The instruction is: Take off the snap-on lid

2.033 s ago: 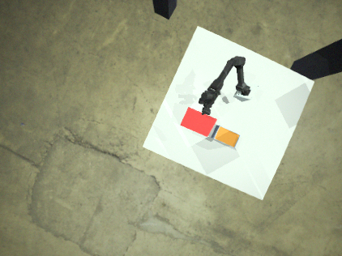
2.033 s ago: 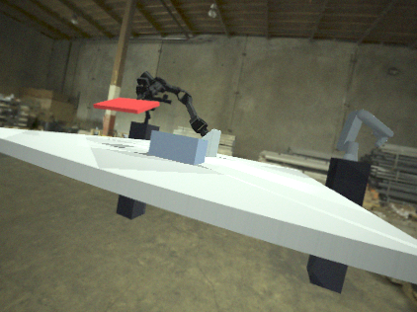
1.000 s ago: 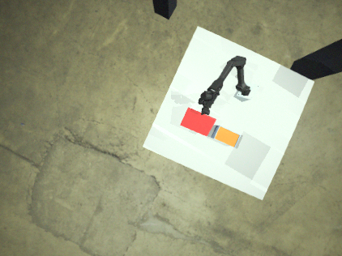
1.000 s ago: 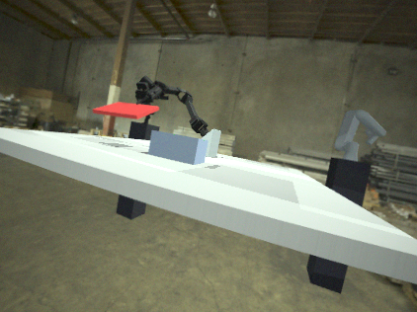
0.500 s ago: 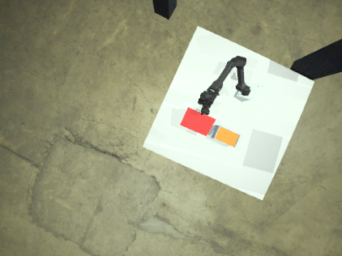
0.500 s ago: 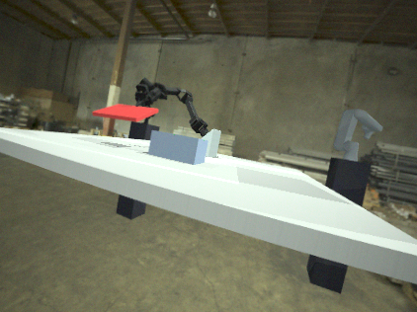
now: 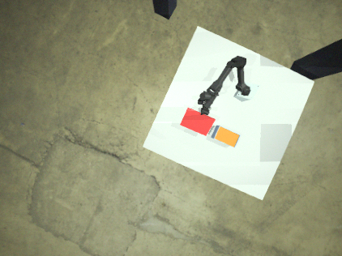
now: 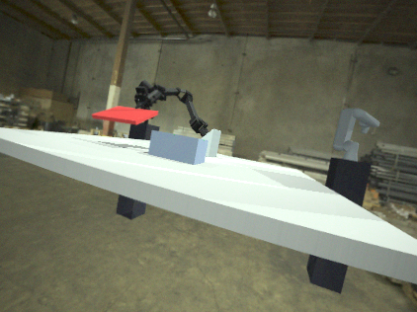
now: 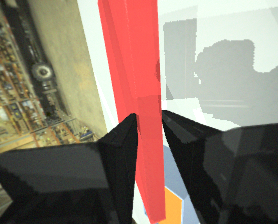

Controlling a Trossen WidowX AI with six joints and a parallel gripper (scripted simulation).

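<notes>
The red lid (image 7: pixel 198 121) (image 8: pixel 125 115) (image 9: pixel 142 55) is off the box, held by one edge in the air above the table, roughly level and flat side up. My gripper (image 7: pixel 204 113) (image 9: pixel 148 117) is shut on that edge; its fingertips are hidden behind the lid in the exterior view. The blue storage box (image 7: pixel 215 132) (image 8: pixel 177 147) (image 9: pixel 175 173) stands upright and open on the table, its orange inside (image 7: pixel 227 136) (image 9: pixel 173 206) showing from above. From above, the lid is beside the box, on its left, with a small gap between their outlines.
The white table (image 7: pixel 243 172) (image 8: pixel 222 191) has its left edge close beyond the lid. A pale block (image 8: pixel 212 143) stands by the base of my arm, behind the box. A grey arm (image 8: pixel 346 131) stands on a dark pedestal beyond the table.
</notes>
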